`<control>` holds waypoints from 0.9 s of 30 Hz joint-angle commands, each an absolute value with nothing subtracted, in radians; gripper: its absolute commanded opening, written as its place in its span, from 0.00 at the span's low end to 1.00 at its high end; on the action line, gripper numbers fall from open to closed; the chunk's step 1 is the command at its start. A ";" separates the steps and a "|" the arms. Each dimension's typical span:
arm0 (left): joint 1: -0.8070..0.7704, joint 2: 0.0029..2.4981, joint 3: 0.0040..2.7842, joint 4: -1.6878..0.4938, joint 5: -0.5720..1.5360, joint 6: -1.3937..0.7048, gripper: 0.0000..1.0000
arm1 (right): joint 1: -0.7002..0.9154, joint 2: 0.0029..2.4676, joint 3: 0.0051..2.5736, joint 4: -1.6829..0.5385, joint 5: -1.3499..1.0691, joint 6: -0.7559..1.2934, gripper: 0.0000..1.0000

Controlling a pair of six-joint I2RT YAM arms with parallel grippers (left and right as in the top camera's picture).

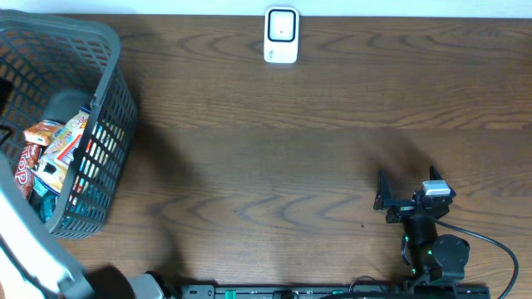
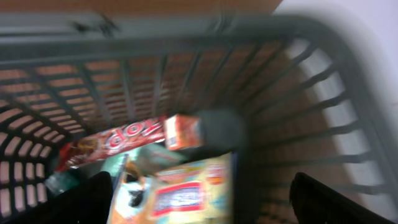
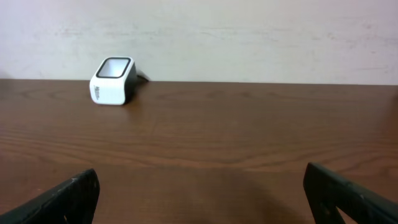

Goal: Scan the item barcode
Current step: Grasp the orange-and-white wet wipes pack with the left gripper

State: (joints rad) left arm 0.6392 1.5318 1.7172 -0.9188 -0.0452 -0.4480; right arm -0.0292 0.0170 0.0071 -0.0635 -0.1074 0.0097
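Blurred black fingers [image 2: 93,199] of the left claw [image 2: 211,208] fill the bottom corners of its wrist view. They are set wide apart with nothing pinched between them, so the claw hangs open high above the grey basket [image 2: 186,28] and the goods. Directly under it lies a yellow packet [image 2: 186,193] with a printed panel, roughly flat and face up. Deeper in the basket sit a small orange box [image 2: 183,130] and a long red wrapper [image 2: 118,143] near the mesh wall.

I read all of these as light snack goods. The wrappers look thin, crinkly and slick, likely to buckle or slide under a hard pinch, while the box looks stiffer and surer to hold. Which one is to be scanned I can't say, and I see no barcode from here. I'd pinch the yellow packet across its short sides near one edge, leaving the faces bare for the reader. The box I'd take across its narrow sides.

The scanner [image 1: 281,35] stands upright well apart from the basket, at the far edge of the surface [image 1: 274,149]. My right claw [image 1: 384,199] sits far from the basket too, spread fully and empty.
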 commanded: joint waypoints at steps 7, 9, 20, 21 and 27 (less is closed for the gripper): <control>0.638 1.909 1.705 -1.016 0.120 0.045 0.91 | -0.025 0.011 0.006 -0.067 -0.103 -0.005 0.99; 0.638 1.963 1.705 -1.008 0.119 0.046 0.94 | -0.025 0.011 0.006 -0.067 -0.103 -0.005 0.99; 0.638 2.149 1.705 -1.092 0.124 0.052 0.97 | -0.025 0.011 0.006 -0.067 -0.103 -0.005 0.99; 0.638 2.167 1.705 -1.129 0.223 0.057 0.83 | -0.025 0.011 0.006 -0.067 -0.103 -0.005 0.99; 0.626 2.173 1.703 -1.242 0.359 0.142 0.57 | -0.025 0.011 0.006 -0.067 -0.103 -0.005 0.99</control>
State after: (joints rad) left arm 0.6392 2.1407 1.7088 -1.1931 0.2623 0.0883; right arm -0.0292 0.0170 0.0071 -0.0635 -0.1070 0.0097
